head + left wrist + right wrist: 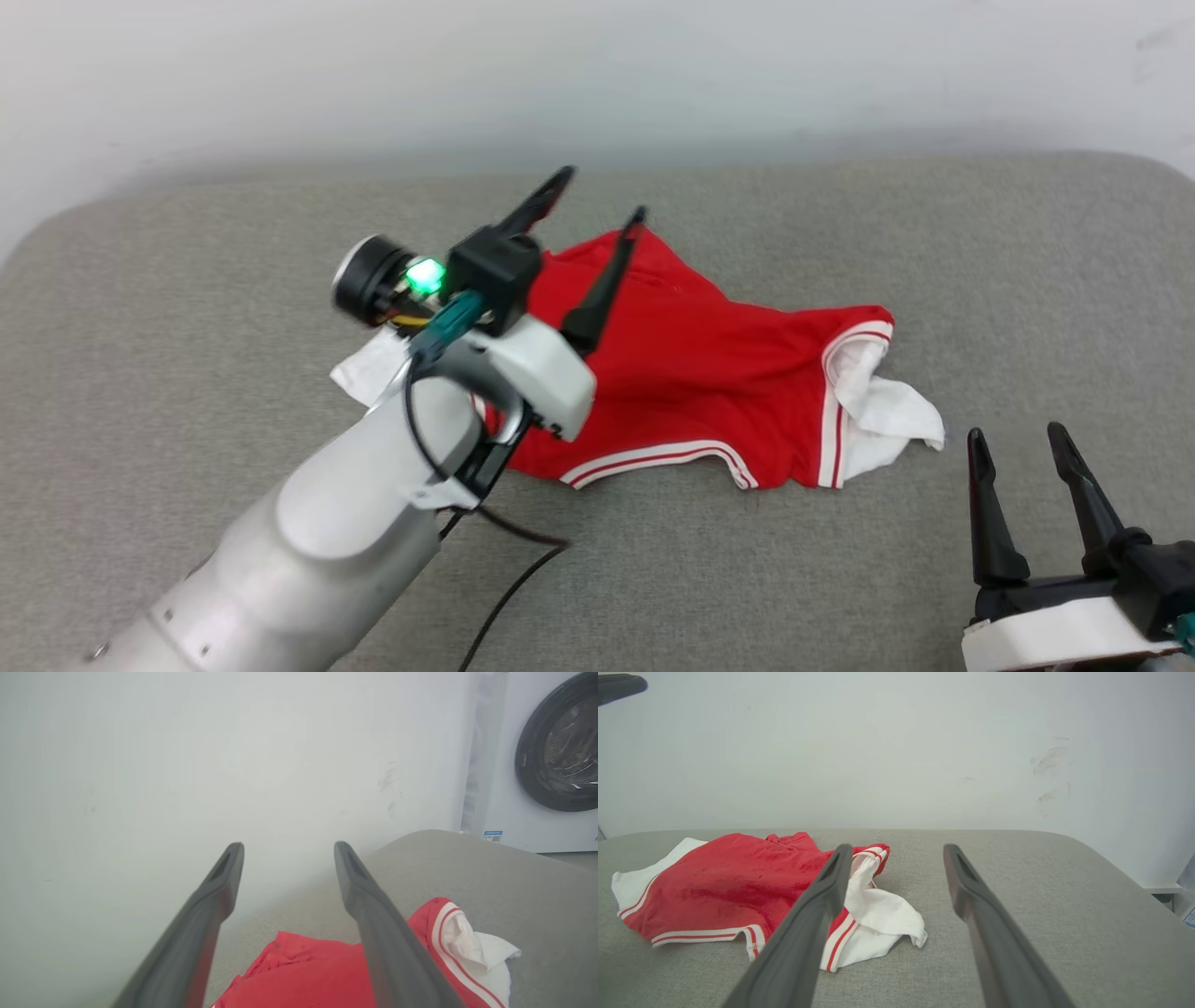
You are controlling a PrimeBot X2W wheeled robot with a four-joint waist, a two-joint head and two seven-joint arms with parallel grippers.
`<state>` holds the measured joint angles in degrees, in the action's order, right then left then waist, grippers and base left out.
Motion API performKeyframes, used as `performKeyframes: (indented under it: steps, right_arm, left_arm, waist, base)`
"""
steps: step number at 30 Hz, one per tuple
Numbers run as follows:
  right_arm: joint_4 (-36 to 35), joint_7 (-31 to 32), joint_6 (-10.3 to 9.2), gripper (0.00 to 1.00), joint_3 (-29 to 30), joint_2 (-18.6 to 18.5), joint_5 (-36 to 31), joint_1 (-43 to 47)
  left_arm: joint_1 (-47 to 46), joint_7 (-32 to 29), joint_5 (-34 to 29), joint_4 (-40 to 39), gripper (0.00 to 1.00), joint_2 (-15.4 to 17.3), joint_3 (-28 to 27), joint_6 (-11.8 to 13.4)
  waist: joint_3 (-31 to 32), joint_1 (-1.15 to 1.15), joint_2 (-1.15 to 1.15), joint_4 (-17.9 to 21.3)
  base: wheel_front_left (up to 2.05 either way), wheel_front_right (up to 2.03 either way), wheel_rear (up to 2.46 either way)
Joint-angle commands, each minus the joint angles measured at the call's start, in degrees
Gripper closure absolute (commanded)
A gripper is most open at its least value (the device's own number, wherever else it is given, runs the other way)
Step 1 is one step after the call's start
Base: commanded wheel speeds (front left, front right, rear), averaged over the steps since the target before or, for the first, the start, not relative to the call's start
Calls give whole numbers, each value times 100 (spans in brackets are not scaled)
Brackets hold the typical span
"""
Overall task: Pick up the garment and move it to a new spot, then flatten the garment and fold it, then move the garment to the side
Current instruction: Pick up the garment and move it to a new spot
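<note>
Red T-shirt (728, 373) lies mid-frame, long axis left-right, under the wide-open left gripper (602, 194); right gripper (1016, 432), also wide, sits lower right.

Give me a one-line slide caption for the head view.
Left tool open over the crumpled red garment on grey cushion; right tool open nearby.

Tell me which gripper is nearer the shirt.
Left. The left gripper hangs open over the shirt. The right gripper, also open, sits off the shirt's right side, apart from its white sleeve.
</note>
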<state>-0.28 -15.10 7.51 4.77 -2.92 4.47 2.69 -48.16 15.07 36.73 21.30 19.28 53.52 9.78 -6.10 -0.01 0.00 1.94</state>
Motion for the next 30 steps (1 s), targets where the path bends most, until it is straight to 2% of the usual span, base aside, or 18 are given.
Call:
performKeyframes:
  steps: [1,4,9,15,18,23,30]
  right_arm:
    - [6,-10,-4,0,-11,7,-42,84]
    - [29,-10,-4,0,-10,7,-55,202]
    - [65,-10,-5,0,-26,7,-73,341]
    - [78,-10,-4,0,-52,7,-63,404]
    - [88,-10,-4,0,-67,7,-54,444]
    - [104,-10,-4,0,-61,7,-46,479]
    - [122,-10,-4,0,-71,8,-70,574]
  left_arm:
    - [214,11,-110,-127,0,76,-166,97]
    - [854,13,-424,-467,0,259,-703,353]
    - [1846,14,-880,-936,0,512,-1540,620]
    - [3091,14,-1204,-1344,0,589,-2547,767]
    - [3634,14,-1358,-1505,0,489,-3010,741]
    - [4446,15,-1642,-1694,0,113,-3641,644]
    - [5093,15,-2121,-1658,0,-414,-4244,319]
  waist:
    - [209,1,0,-201]
    - [374,1,0,-314]
    - [565,1,0,-431]
    - [666,1,0,-441]
    - [691,1,0,-433]
    - [729,1,0,-416]
    - [785,1,0,-402]
  base:
    - [0,0,0]
    - [0,0,0]
    - [0,0,0]
    - [0,0,0]
    - [0,0,0]
    - [0,0,0]
    - [0,0,0]
